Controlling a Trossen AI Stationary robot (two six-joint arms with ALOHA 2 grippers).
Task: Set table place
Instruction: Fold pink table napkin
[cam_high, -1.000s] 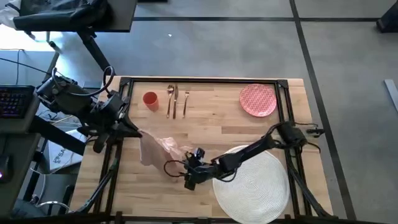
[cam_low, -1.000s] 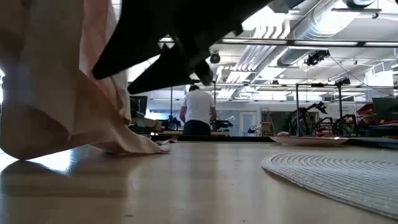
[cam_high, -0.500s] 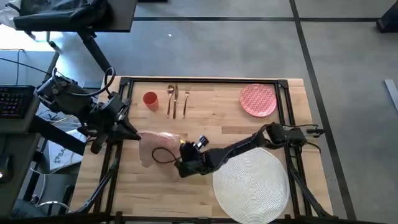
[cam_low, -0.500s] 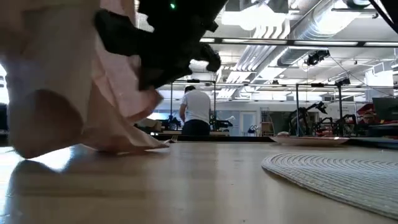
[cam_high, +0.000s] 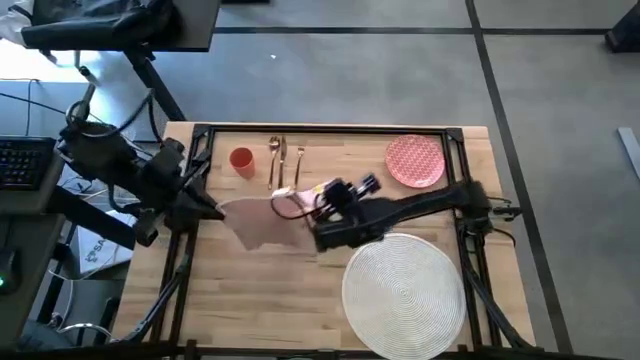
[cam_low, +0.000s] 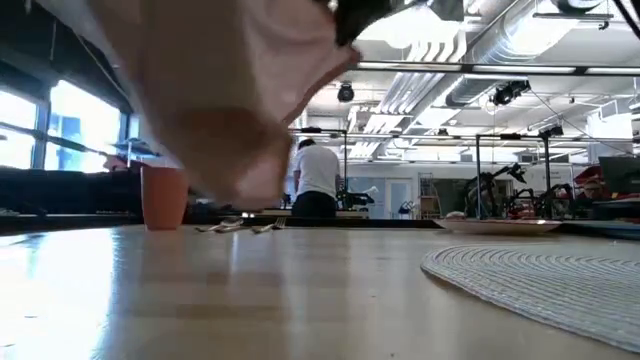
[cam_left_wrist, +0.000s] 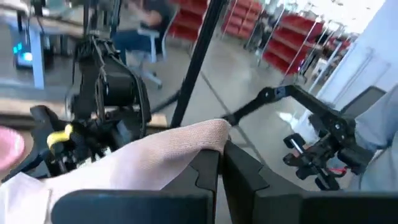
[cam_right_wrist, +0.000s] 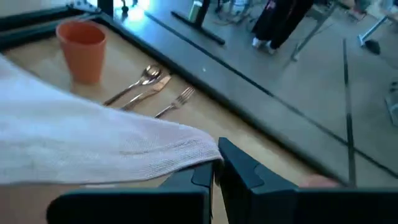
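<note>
While both arms hold the cloth off the wood, the items read from left to right as follows.

Left gripper (cam_high: 207, 208): at the table's left edge, fingers pinched closed on one corner of the napkin; the left wrist view shows the cloth edge clamped between its dark fingers (cam_left_wrist: 205, 177).

Table (cam_high: 250, 300): light-wood top with a black frame, carrying every item listed below.

Cup (cam_high: 241, 160): orange-red, upright, near the far left corner of the table; in the low view it stands on the wood behind the hanging cloth.

Napkin (cam_high: 258, 219): beige-pink, stretched between the two grippers, lifted above the table left of centre; the low view shows it hanging clear of the wood, its lower fold sagging.

Cutlery (cam_high: 283, 160): three gold-toned pieces lying side by side just right of the cup, handles pointing toward the near side; the right wrist view shows a spoon, a knife and a fork.

Right gripper (cam_high: 298, 200): near the table's middle, just on the near side of the cutlery, fingers closed on the napkin's other edge; the right wrist view shows the cloth caught between its fingers (cam_right_wrist: 245, 171).

Placemat (cam_high: 404, 296): round, white, woven, flat on the near right part of the table, partly under the right arm.

Plate (cam_high: 415, 161): pink with red pattern, at the far right corner, well apart from the placemat.
</note>
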